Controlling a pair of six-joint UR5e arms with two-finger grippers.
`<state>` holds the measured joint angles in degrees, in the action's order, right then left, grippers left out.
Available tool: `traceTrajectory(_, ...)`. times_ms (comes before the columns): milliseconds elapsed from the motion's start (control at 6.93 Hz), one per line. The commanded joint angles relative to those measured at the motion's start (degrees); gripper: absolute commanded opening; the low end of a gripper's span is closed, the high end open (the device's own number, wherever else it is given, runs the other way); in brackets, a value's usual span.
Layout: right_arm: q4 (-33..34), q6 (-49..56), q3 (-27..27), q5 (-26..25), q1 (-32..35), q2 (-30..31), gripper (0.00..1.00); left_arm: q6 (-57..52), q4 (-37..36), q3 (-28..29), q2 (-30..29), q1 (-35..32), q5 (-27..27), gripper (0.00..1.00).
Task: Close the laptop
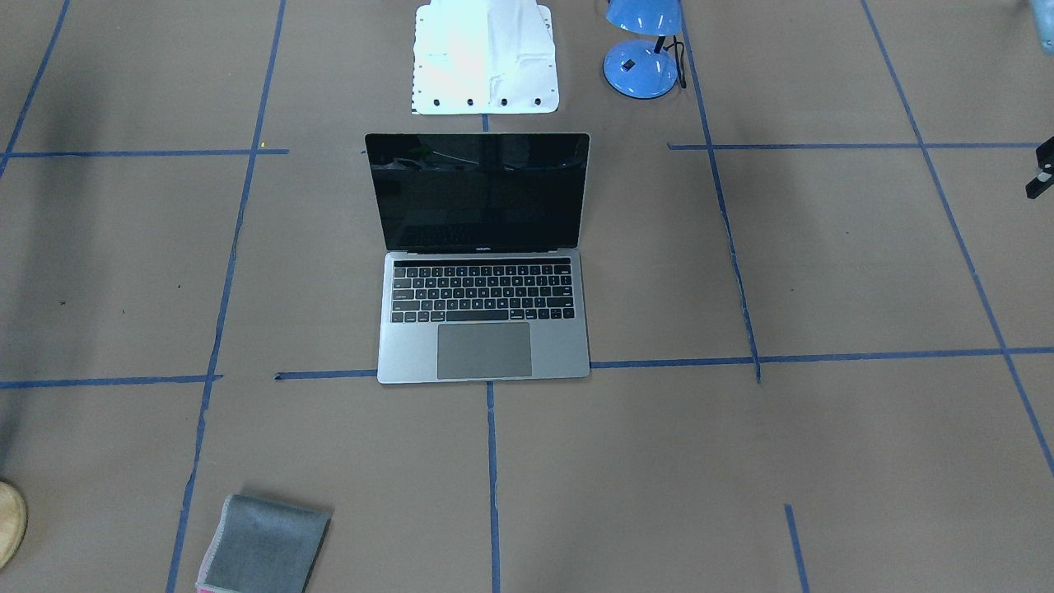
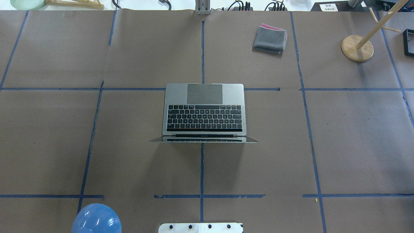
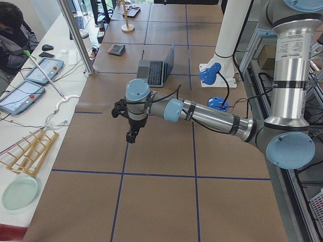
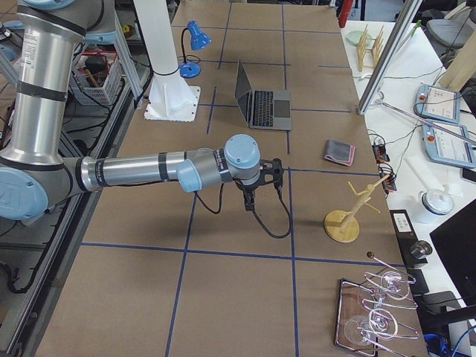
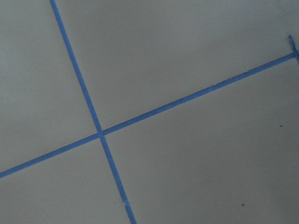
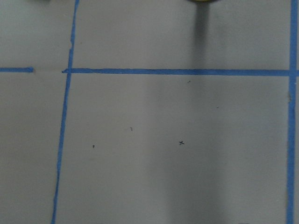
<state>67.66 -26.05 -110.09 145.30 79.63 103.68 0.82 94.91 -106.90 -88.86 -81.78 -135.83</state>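
The laptop (image 1: 484, 313) stands open in the middle of the table, its black screen upright and facing away from the robot. It also shows in the overhead view (image 2: 204, 113) and both side views (image 3: 156, 70) (image 4: 264, 104). My left gripper (image 3: 131, 138) hangs above bare table, well to the laptop's left and apart from it. My right gripper (image 4: 249, 204) hangs above bare table, well to the laptop's right. Both show clearly only in the side views, and both are open. The wrist views show only brown paper and blue tape lines.
A folded grey cloth (image 2: 270, 38) lies beyond the laptop, to the right. A blue desk lamp (image 1: 642, 66) stands beside the white robot base (image 1: 486, 58). A wooden stand (image 2: 357, 48) is at the far right. A dark part (image 1: 1042, 169) shows at the front view's right edge.
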Motion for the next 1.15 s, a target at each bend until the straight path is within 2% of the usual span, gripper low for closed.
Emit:
traceTrajectory(0, -23.3, -28.7, 0.1, -8.0, -13.3, 0.6, 1.0, 12.5, 9.6, 0.0, 0.3, 6.3, -0.4, 1.0)
traceTrajectory(144, -28.9, -37.2, 0.0, -14.2, -21.1, 0.4, 1.0, 15.8, 12.5, 0.1, 0.4, 10.2, -0.3, 1.0)
traceTrajectory(289, -31.2, -39.0, -0.6, -17.0, -26.1, 0.2, 1.0, 16.7, 14.4, -0.3, 0.4, 13.6, -0.5, 1.0)
traceTrajectory(433, -32.1, -39.4, -2.5, -17.8, -29.6, 0.0, 1.0, 20.0, 17.6, -0.7, 0.4, 18.5, -0.5, 1.0)
traceTrajectory(577, -32.1, -43.6, -5.5, -19.2, -33.2, 0.0, 1.0, 29.1, 25.7, -0.6, 1.4, 23.1, -0.4, 1.0)
traceTrajectory(722, -32.3, -48.1, -8.1, -26.6, -40.1, 0.0, 0.99, 41.9, 37.3, 0.2, 1.7, 29.1, 0.0, 1.0)
traceTrajectory(866, -32.4, -49.7, -9.6, -35.9, -47.9, 0.0, 0.99, 52.1, 45.2, 0.4, 1.0, 34.5, 0.5, 0.99)
traceTrajectory(1010, -32.4, -52.7, -11.5, -41.7, -54.1, 0.0, 0.95, 55.2, 49.4, 0.5, -1.6, 39.5, 0.9, 0.99)
